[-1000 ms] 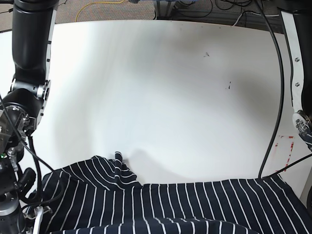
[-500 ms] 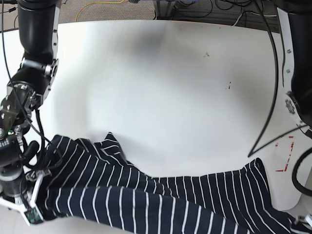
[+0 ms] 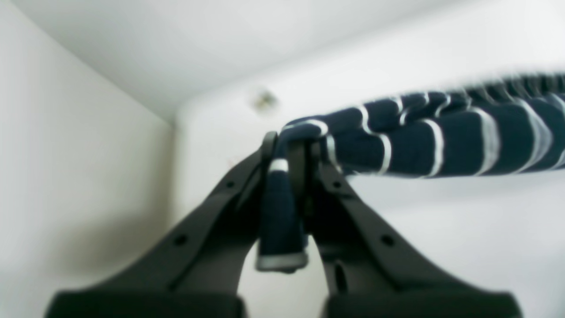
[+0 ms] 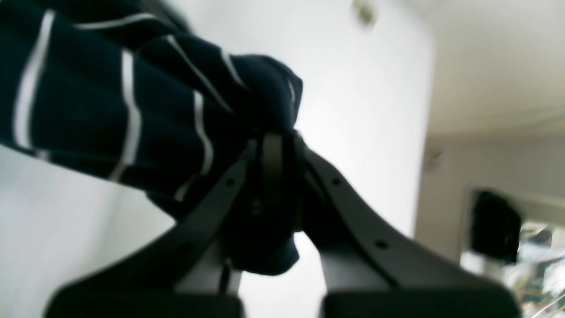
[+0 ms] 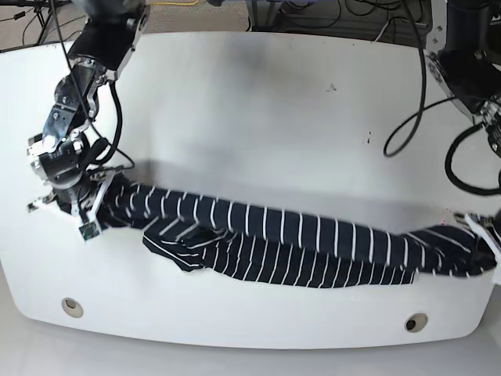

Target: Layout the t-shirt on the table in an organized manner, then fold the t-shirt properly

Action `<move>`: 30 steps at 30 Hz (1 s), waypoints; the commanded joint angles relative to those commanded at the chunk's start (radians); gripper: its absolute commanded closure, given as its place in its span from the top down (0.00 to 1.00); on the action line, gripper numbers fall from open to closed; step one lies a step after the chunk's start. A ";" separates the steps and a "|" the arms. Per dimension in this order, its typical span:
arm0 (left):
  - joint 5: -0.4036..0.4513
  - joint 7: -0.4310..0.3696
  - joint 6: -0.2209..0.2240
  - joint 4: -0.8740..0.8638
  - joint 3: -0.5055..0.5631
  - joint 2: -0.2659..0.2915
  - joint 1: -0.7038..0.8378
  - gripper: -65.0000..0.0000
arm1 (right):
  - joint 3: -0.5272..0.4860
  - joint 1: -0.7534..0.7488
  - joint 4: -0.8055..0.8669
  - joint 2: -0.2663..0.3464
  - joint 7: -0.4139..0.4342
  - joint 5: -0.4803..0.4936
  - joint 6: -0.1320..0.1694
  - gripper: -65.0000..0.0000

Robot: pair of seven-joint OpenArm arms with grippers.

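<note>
The t-shirt (image 5: 290, 243), dark navy with thin white stripes, is pulled into a long narrow band across the near part of the table (image 5: 258, 117). It casts a shadow on the white top behind it. My right gripper (image 5: 92, 210) is shut on its end at the base view's left. In the right wrist view, bunched fabric (image 4: 110, 110) is pinched in the right gripper (image 4: 273, 145). My left gripper (image 5: 487, 252) is shut on the opposite end at the table's right edge. The left wrist view shows the left gripper (image 3: 293, 154) pinching a fold, with the t-shirt (image 3: 441, 145) running off to the right.
Two round metal grommets (image 5: 72, 306) (image 5: 416, 322) sit near the table's front edge. Small dark specks (image 5: 332, 87) mark the far right area. Black cables (image 5: 407, 117) hang from the arm at the right, and more cables lie beyond the table's back edge.
The shirt was a wide sheet low in the base view. Both arms have since carried it out over the table and moved apart, stretching it into a long narrow band.
</note>
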 joint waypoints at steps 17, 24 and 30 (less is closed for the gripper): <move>-0.032 -0.041 -0.003 -0.002 -0.107 0.000 0.565 0.00 | 0.002 -0.318 0.000 -0.063 0.014 0.000 0.000 0.00; 0.020 -0.118 -0.005 -0.002 -0.106 -0.002 0.663 0.00 | 0.002 -0.385 0.000 -0.058 0.014 -0.002 0.000 0.00; 0.009 -0.120 -0.005 0.000 -0.098 -0.006 0.548 0.00 | 0.000 -0.330 0.000 -0.055 0.014 -0.002 0.000 0.00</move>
